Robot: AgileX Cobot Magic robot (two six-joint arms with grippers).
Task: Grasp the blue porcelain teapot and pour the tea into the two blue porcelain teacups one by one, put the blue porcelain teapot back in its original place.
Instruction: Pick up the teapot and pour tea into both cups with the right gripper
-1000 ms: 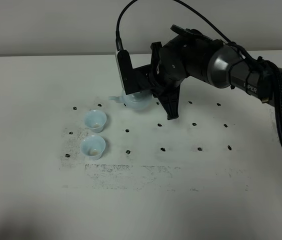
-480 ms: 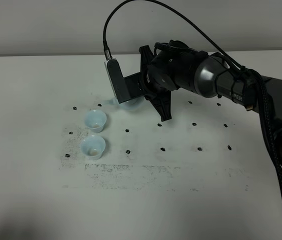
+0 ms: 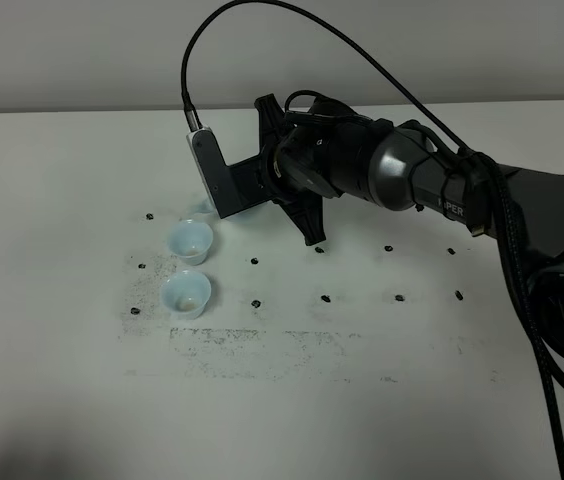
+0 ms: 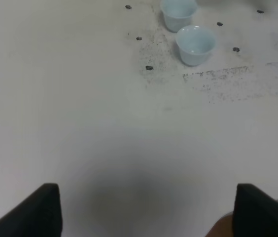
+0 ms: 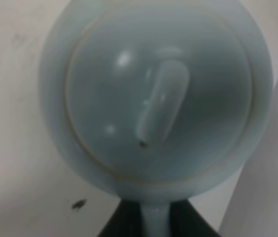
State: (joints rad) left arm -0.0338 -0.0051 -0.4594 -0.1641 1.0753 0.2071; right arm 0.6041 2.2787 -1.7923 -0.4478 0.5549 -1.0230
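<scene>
Pouring is judged in hand: the blue porcelain teapot (image 5: 154, 98) is gripped at its handle by the right pincer (image 5: 154, 223); spout alignment over the upper-left teacup (image 3: 190, 241) is required next.

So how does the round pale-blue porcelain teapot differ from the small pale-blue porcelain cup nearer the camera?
The teapot is closed by a knobbed lid; the cup is open-topped. The teapot is held in the right gripper; the cup stands free and upright on the table. Both share a pale-blue glaze.
</scene>
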